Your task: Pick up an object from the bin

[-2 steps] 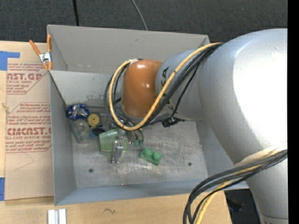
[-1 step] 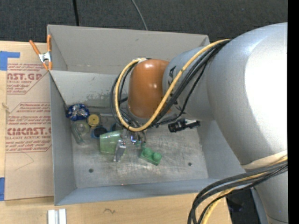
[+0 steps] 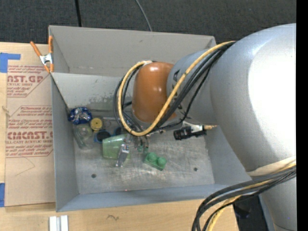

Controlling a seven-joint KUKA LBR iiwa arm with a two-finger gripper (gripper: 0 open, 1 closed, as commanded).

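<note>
My gripper (image 3: 133,150) hangs below the orange wrist cover in the middle of the bin, low over the floor. Its fingers stand open, one silver fingertip (image 3: 124,155) against the right edge of a pale green translucent block (image 3: 112,146), the other just left of a small dark green brick (image 3: 156,161). Nothing shows between the fingers. The pale green block lies left of centre and the green brick lies on the bare floor to the right of the gripper.
At the bin's left lie a crumpled blue and white wrapper (image 3: 79,114), a clear plastic cup (image 3: 83,136), a small yellow disc (image 3: 96,124) and a blue cap (image 3: 102,136). The arm and its cables cover the bin's right side.
</note>
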